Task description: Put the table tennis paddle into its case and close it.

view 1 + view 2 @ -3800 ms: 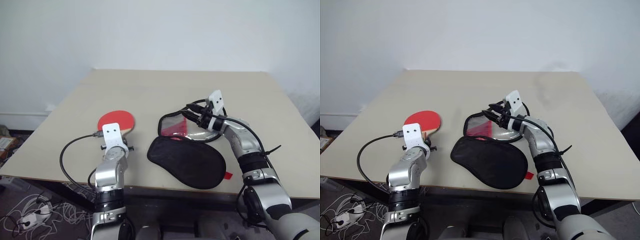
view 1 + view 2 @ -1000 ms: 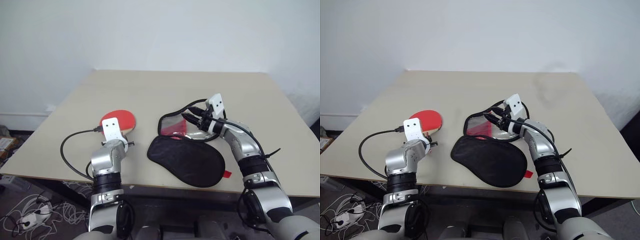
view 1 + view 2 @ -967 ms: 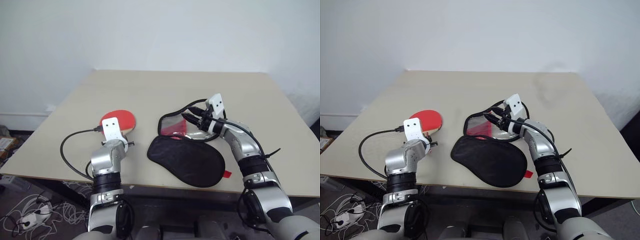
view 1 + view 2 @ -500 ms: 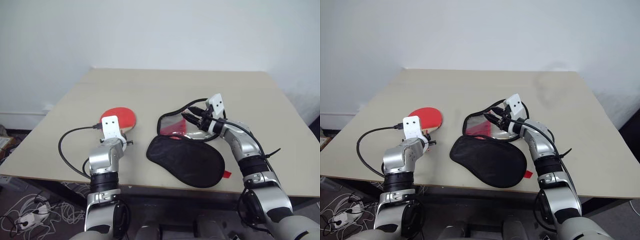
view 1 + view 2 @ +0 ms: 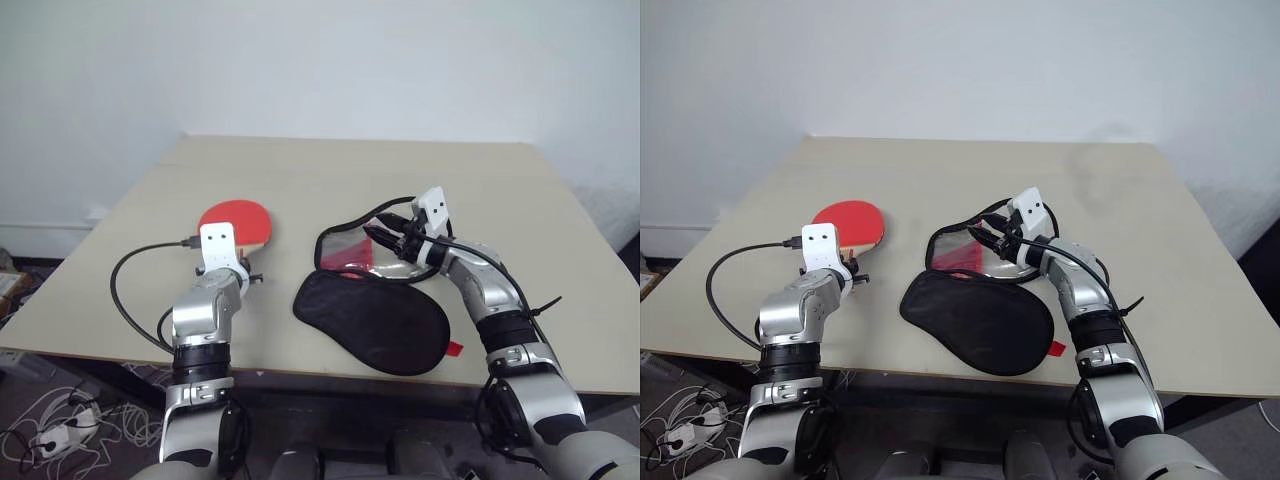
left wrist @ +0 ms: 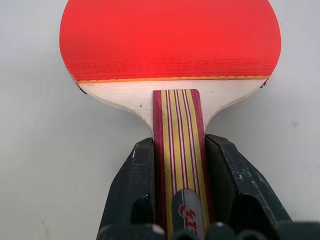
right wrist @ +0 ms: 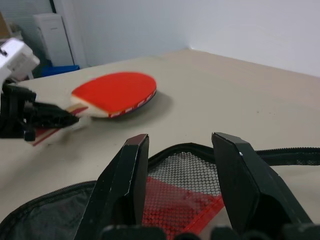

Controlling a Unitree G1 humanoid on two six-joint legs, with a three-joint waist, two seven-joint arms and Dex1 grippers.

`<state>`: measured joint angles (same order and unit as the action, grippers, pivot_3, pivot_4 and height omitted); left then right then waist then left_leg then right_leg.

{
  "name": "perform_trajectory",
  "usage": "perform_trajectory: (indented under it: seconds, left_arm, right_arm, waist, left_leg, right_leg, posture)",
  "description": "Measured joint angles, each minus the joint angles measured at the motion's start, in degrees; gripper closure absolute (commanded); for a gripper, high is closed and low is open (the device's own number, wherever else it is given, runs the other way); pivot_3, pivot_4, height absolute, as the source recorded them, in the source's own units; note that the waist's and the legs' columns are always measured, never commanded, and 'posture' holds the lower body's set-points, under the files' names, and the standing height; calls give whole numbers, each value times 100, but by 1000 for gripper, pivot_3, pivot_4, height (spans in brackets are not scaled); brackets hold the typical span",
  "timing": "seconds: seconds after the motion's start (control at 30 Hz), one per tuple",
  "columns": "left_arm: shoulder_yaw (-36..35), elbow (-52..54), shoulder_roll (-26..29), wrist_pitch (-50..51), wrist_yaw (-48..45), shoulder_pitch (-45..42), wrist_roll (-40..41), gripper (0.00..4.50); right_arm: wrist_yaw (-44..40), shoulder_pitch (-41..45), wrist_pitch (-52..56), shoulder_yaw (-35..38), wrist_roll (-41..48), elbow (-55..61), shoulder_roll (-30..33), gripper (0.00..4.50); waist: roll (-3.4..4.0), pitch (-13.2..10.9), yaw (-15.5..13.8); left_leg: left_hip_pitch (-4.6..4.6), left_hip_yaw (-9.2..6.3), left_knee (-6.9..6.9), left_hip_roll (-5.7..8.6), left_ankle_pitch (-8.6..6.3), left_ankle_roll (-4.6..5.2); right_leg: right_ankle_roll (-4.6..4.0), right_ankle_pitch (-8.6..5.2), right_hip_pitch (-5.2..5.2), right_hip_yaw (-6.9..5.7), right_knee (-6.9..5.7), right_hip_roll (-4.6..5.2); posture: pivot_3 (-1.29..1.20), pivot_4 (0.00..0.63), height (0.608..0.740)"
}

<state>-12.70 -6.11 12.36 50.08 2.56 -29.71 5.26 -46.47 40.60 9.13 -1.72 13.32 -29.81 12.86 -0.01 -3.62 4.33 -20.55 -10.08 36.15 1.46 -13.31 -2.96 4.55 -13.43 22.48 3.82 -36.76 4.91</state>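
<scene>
the left gripper [image 6: 179, 200] is clamped on the handle of the table tennis paddle [image 5: 236, 220], one black finger [image 6: 131, 190] pressed to each side of the striped wood. the paddle's long axis runs straight out along the gripper, handle back toward the robot, round red face pointing away toward the far side of the counter [image 5: 330, 170]. red rubber faces up. in the right wrist view the blade sits a touch above the counter with a shadow under it, roughly level.

over on the right, the case [image 5: 372, 300] lies open near the front edge of the counter. its black fabric half is spread flat nearest the robot, long axis running from the middle out toward the robot's right, with a small red tab [image 5: 455, 349] at that near-right end. the clear half with its black rim lies spread open behind it, and the right gripper [image 7: 182, 165] hovers empty over that half, fingers set apart, mesh and a red patch showing between them.

paddle and case are apart, the paddle off to the left of the case's open mouth.
</scene>
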Motion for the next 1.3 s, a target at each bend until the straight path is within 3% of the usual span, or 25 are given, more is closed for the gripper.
perform_trajectory:
  seconds: [0.37, 0.57, 0.97, 1.3]
  left_arm:
    - [477, 91, 657, -1818, -2061, 226, 352, 3472]
    - [773, -55, 1019, -2842, -3404, 292, 511, 3472]
    - [1374, -1081, 1329, -4057, -5164, 271, 473, 3472]
    - [1899, -1569, 1388, -4663, -6482, -10, 470, 3472]
  right_arm:
    - [-369, 285, -74, 93, 34, -223, 372, 2320]
    - [-255, 425, -116, 526, 122, -393, 669, 2320]
    - [914, 374, -271, 1369, 143, -587, 1015, 2320]
    - [530, -56, 91, 1433, 456, -360, 1387, 2320]
  waist:
    - [0, -2, -2]
    - [2, -2, 0]
    - [6, -5, 1]
    - [7, -6, -1]
  left_leg:
    - [-2, 2, 0, 0, 0, 1]
    - [-1, 4, -1, -1, 0, 2]
    - [-2, 8, -3, -1, 1, 7]
    - [-1, 12, -1, 0, 6, 15]
  right_leg:
    - [-1, 0, 0, 1, 1, 0]
    - [-2, 1, -1, 2, 2, 0]
    - [-3, 1, 1, 7, 2, 0]
    - [-4, 1, -3, 9, 2, 0]
  posture:
    - [0, 0, 740]
    - [0, 0, 740]
    - [0, 0, 740]
    - [0, 0, 740]
